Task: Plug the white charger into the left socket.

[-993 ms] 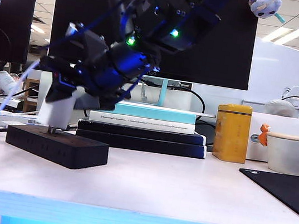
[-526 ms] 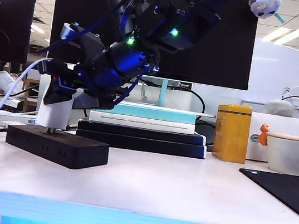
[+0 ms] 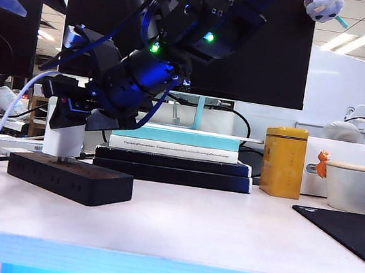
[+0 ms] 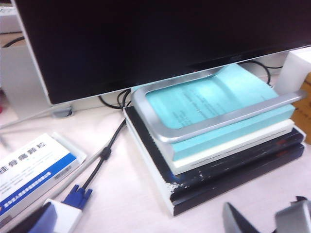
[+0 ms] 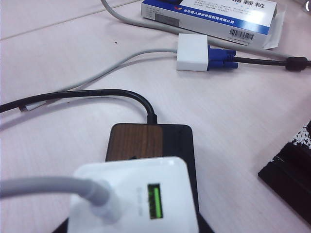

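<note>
White charger (image 3: 63, 141) held upright over the left end of the black power strip (image 3: 69, 179), prongs at the left socket (image 3: 62, 161)

The right gripper (image 3: 76, 115) is clamped on the charger's top; its fingers are cut out of the right wrist view, where the charger hides the socket, so how deep the prongs sit is unclear. The left gripper (image 4: 265, 221) shows only as blurred tips standing apart at the frame edge, left of the stack of books (image 4: 218, 160) under the monitor (image 4: 160, 43). Bare tabletop (image 3: 223, 232) lies between strip and black mat (image 3: 353, 237); the strip sits near the table's front-left edge
</note>
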{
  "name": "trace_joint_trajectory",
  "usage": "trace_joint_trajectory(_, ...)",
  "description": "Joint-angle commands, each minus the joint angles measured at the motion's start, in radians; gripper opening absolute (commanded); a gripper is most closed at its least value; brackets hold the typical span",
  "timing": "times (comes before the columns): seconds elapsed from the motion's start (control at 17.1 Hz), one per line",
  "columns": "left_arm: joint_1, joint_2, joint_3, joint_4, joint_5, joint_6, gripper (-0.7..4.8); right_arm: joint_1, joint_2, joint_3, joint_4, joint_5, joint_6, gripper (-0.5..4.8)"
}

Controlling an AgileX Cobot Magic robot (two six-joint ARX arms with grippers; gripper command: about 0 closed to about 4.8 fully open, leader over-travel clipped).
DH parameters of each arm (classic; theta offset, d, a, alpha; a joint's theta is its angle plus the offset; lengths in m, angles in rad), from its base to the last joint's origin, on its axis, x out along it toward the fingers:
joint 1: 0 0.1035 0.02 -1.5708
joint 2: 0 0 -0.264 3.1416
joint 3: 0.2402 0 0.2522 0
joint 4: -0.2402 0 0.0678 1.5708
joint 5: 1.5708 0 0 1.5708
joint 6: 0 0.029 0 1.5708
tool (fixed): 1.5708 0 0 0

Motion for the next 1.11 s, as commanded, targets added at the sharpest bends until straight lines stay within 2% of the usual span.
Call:
trace_joint_trajectory(0.06, 0.001, 0.001, 0.003, -0.039, -0.061, 0.004, 0.09, 0.005, -0.004, 0.003, 0.0, 0.032, 0.01, 2.55)
trace_joint_trajectory(0.12, 0.001, 0.005, 0.003, -0.041, -0.069, 0.006, -0.14, 0.005, -0.004, 0.003, 0.005, 0.039, 0.02, 2.55)
trace_joint_trajectory(0.35, 0.018, 0.07, 0.003, -0.086, 0.193, 0.014, -0.05, 0.005, -0.004, 0.003, 0.026, 0.04, 0.028, 2.55)
trace_joint_trajectory(0.53, 0.017, 0.135, 0.004, -0.145, 0.265, 0.039, -0.05, 0.003, -0.004, 0.003, 0.026, 0.039, 0.029, 2.55)
trace_joint_trajectory(0.7, 0.037, 0.191, 0.004, -0.174, 0.43, 0.095, -0.05, 0.004, -0.004, 0.003, 0.026, 0.039, 0.031, 2.55)
trace_joint_trajectory(0.93, 0.047, 0.198, 0.004, -0.177, 0.45, 0.102, -0.05, 0.004, -0.004, 0.003, 0.026, 0.039, 0.031, 2.55)
trace_joint_trajectory(1.11, 0.047, 0.2, 0.004, -0.189, 0.457, 0.138, -0.05, 0.004, -0.004, 0.003, 0.026, 0.039, 0.031, 2.55)
